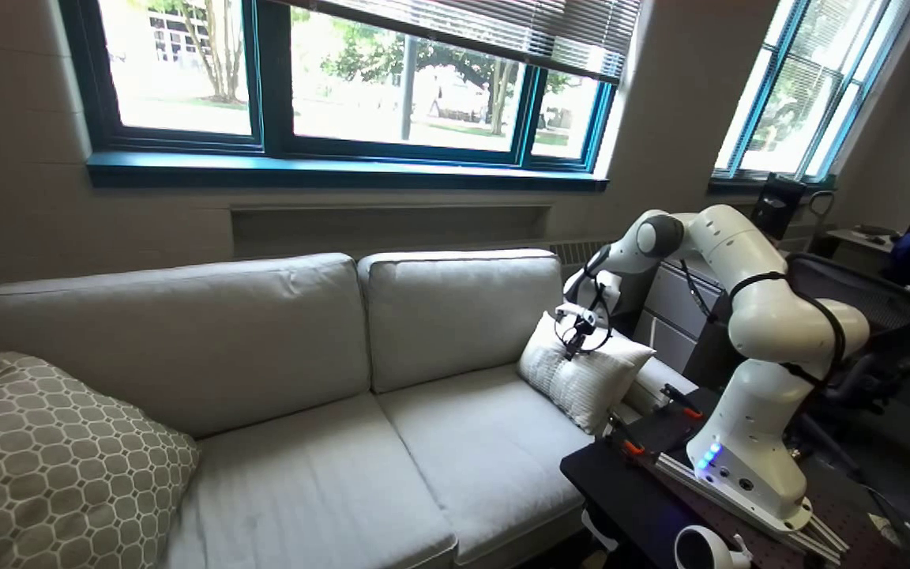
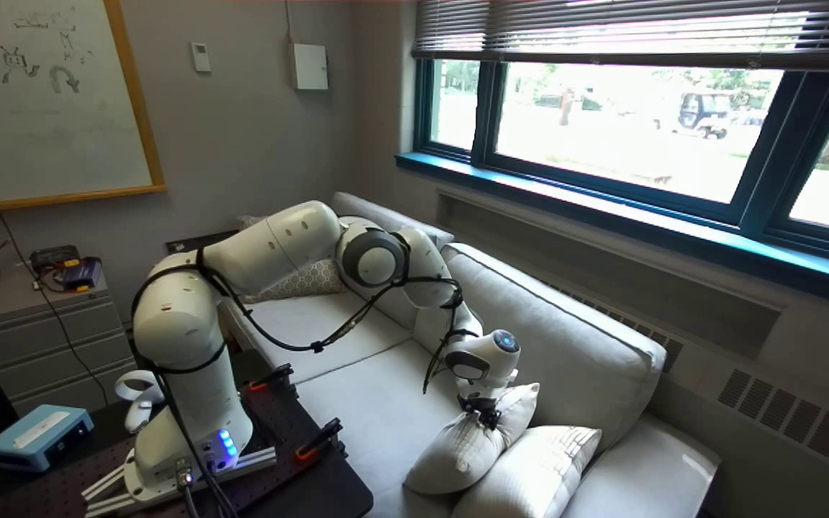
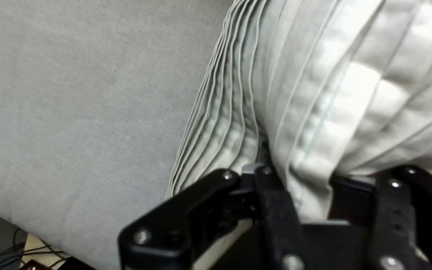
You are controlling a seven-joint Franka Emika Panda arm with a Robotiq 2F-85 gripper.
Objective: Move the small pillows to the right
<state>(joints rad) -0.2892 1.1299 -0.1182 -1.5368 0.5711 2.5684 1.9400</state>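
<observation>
Small plump off-white fabric pillow (image 2: 458,458) sits at one end of the light-grey fabric sofa (image 2: 375,392), just beside its off-white fabric twin (image 2: 529,475), black two-fingered end effector (image 2: 486,419) closed on a bunched fold, likely because the stuffed body is too wide to span

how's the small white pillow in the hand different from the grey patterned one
Surface: the small white pillow has fine pleats; the grey patterned pillow carries a light lattice. State: the small white pillow is pinched in the hand; the grey patterned pillow is ungripped. Place: the small white pillow is toward one end of the sofa, the grey patterned pillow toward the other. Both are fabric.
</observation>
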